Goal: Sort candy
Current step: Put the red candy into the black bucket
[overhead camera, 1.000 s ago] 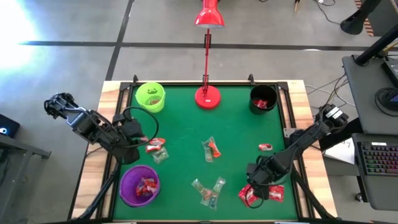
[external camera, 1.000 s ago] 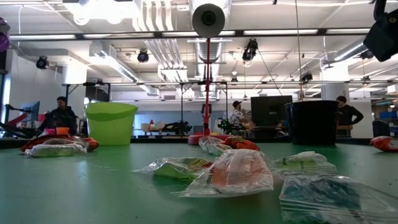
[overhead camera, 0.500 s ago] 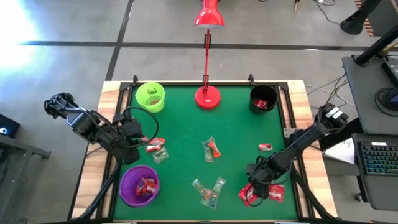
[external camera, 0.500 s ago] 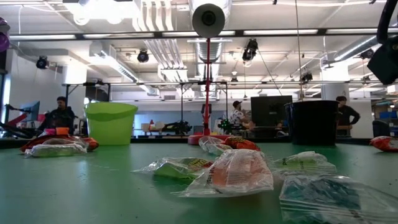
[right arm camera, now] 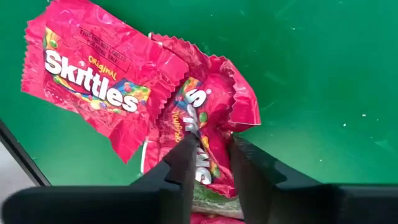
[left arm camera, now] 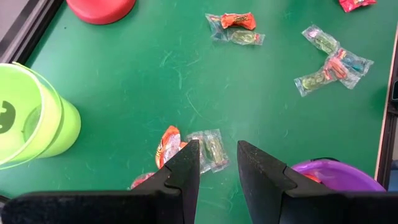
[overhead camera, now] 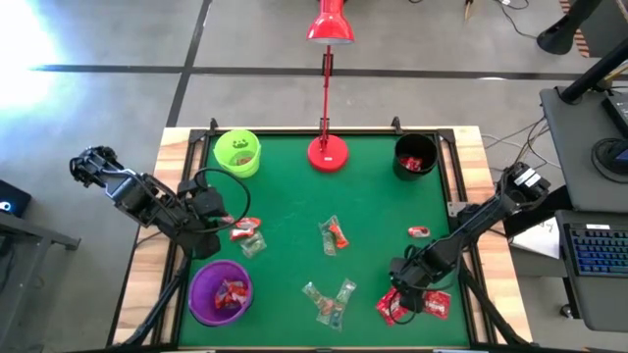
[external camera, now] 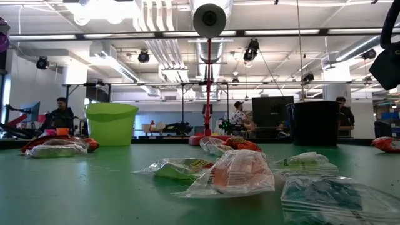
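Green counter [overhead camera: 294, 211] layout unchanged over the last second. Right gripper [right arm camera: 208, 158] has descended onto the red Skittles packets [right arm camera: 205, 115] at the counter's near right corner; jaws have narrowed around one crumpled packet, so pickup appears underway. Left gripper [left arm camera: 217, 165] idle, jaws slightly parted, empty, above orange candy [left arm camera: 168, 144].

Green table [overhead camera: 285, 201] with cups, lamp and sweets

Lime cup [overhead camera: 237, 153], lamp base [overhead camera: 328, 153] and black cup [overhead camera: 415, 155] stand far; purple cup [overhead camera: 220, 291] near left; candy [overhead camera: 334, 235] scattered mid-table and near right.
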Motion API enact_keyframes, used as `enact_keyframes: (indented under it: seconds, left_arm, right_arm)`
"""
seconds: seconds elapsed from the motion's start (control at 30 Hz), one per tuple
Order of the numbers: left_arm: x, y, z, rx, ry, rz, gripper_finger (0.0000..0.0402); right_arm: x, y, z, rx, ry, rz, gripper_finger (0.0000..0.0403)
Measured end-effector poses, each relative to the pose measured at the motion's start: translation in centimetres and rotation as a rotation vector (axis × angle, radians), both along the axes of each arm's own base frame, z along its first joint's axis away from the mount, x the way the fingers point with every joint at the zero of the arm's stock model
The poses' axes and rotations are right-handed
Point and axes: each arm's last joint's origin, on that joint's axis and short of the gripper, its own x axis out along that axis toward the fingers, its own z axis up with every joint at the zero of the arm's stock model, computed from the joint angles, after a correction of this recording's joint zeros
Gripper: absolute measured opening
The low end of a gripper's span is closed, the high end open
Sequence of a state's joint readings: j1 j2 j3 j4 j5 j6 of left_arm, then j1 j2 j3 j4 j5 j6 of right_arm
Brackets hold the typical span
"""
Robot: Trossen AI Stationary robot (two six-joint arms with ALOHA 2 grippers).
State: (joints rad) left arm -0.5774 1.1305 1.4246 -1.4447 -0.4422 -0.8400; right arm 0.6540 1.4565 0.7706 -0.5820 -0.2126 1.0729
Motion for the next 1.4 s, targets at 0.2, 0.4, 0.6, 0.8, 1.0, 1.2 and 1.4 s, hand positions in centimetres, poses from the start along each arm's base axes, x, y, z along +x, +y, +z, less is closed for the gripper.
enact_keyframes:
  seconds: [0.2,0.4,0.6,0.8,1.0,1.2,1.4]
  left_arm:
    - [0.0,0.0,0.0,0.000,0.000,0.000,0.0091]
    - [-0.1,0.1,-0.1,0.009,0.014,0.000,0.0091]
    - [-0.2,0.1,-0.1,0.008,0.020,0.003,0.0091]
    - [-0.4,0.2,-0.2,-0.001,0.048,0.009,0.0091]
    - [-0.9,0.6,-0.4,0.067,0.085,0.027,0.0091]
    - [-1.1,1.4,0.0,0.166,0.018,0.073,0.0091]
    - [-1.4,2.5,0.6,0.326,-0.093,0.152,0.0091]
  right_arm:
    - [0.1,0.1,-0.6,-0.013,0.014,-0.005,0.0020]
    - [0.1,0.1,-0.5,-0.009,0.011,-0.009,0.0009]
    - [-0.5,-0.4,1.2,0.038,0.000,-0.083,0.0008]
    - [-1.6,-1.4,4.0,0.058,-0.054,-0.198,0.0008]
    - [-2.8,-2.9,6.0,0.001,-0.141,-0.348,0.0008]
    - [-3.1,-4.6,7.3,-0.076,-0.259,-0.513,0.0008]
    - [-2.2,-7.0,8.0,-0.182,-0.396,-0.665,0.0008]
